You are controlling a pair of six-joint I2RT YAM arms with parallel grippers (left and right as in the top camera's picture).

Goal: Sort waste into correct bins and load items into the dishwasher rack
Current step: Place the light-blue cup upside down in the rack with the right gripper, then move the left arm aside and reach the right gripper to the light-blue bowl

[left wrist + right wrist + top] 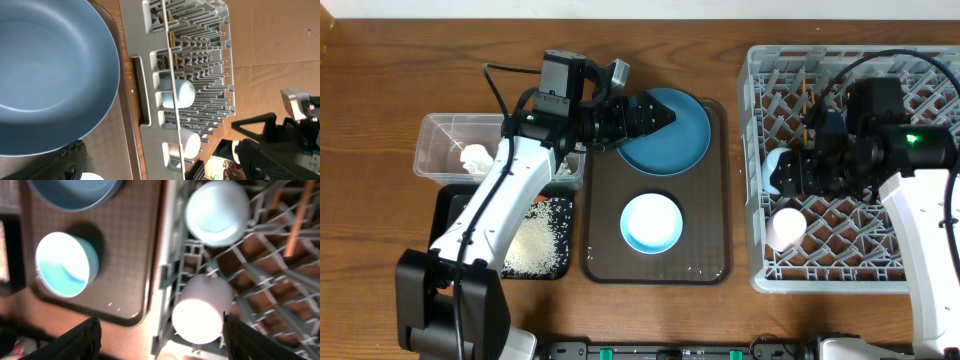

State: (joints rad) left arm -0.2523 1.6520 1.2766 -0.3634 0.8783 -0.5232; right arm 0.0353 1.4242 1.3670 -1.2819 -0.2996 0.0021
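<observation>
The blue plate (670, 140) (45, 75) lies at the far end of the brown tray. My left gripper (665, 118) (160, 170) is open high above the plate, clear of its rim. The white bowl (651, 222) (65, 265) sits on the same tray. The grey rack (920, 270) (145, 100) holds the white cup (786, 228) (200, 310) and the light blue cup (177, 94) (217, 211). My right gripper (782, 180) (167, 340) is open above the cups. The clear tub (435, 135) holds a paper wad (475, 158). The black tray (450, 205) holds rice (545, 240). Wrapper and carrot are out of view.
The dark brown serving tray (705, 250) lies between the bins and the rack. Wooden chopsticks (807, 90) (295, 220) stand in the rack's far part. My left arm stretches over the tub and the black tray.
</observation>
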